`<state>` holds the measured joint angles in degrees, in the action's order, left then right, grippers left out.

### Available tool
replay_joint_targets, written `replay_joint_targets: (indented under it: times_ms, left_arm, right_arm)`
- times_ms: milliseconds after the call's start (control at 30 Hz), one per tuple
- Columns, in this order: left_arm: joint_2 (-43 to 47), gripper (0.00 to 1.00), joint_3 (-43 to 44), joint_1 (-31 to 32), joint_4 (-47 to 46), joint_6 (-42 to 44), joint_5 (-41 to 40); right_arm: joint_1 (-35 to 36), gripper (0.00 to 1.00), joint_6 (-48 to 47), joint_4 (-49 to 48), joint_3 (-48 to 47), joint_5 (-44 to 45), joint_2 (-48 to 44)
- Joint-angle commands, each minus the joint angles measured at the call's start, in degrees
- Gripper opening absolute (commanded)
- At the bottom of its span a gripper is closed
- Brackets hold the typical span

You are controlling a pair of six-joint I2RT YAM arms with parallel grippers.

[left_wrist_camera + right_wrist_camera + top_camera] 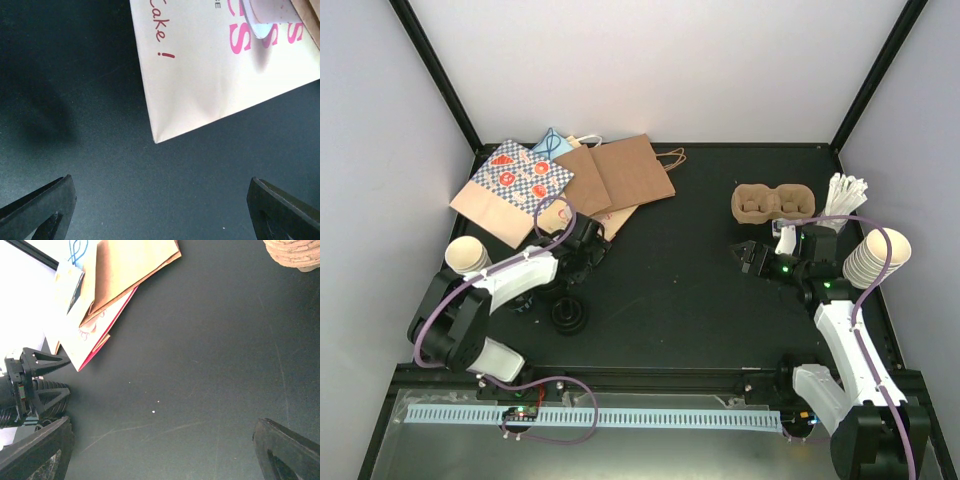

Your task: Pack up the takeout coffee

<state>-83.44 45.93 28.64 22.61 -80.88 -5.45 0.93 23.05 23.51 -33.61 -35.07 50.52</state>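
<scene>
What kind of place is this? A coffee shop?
Probably not a real shop: a walled robot test table dressed like a takeout counter, with paper bags, a cardboard cup carrier and stacked paper cups.

Black table (690, 270): fanned paper bags (620, 175) at 11 o'clock; pulp cup carrier (772, 203) at 2 o'clock, white sticks (845, 192) just beside; right cup stack (877, 258) at 3 o'clock; left cups (468, 254) at 9 o'clock; black lids (569, 314) at 8 o'clock.

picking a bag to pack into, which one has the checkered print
The checkered bag is the leftmost of the pile: blue-and-white checks with red round motifs. None of the other bags there is checkered.
</scene>
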Motion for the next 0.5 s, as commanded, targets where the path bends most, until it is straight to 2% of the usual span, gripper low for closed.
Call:
replay_joint_targets:
  times_ms: [0, 333, 467]
  left_arm:
    - [-1.73, 0.96, 1.14, 0.26, -0.97, -1.3, -2.18]
    - [-5.63, 0.94, 3.63, -0.75, -3.26, -1.06, -3.32]
    - [-8.11, 0.9, 5.22, -1.42, -3.83, -0.84, -4.01]
  right_arm:
    - [0.19, 1.0, -0.21, -0.13, -0.41, -0.52, -0.16]
    - [0.21, 1.0, -0.37, -0.04, -0.47, -0.57, -0.25]
    - [0.2, 1.0, -0.38, -0.04, -0.49, -0.62, -0.17]
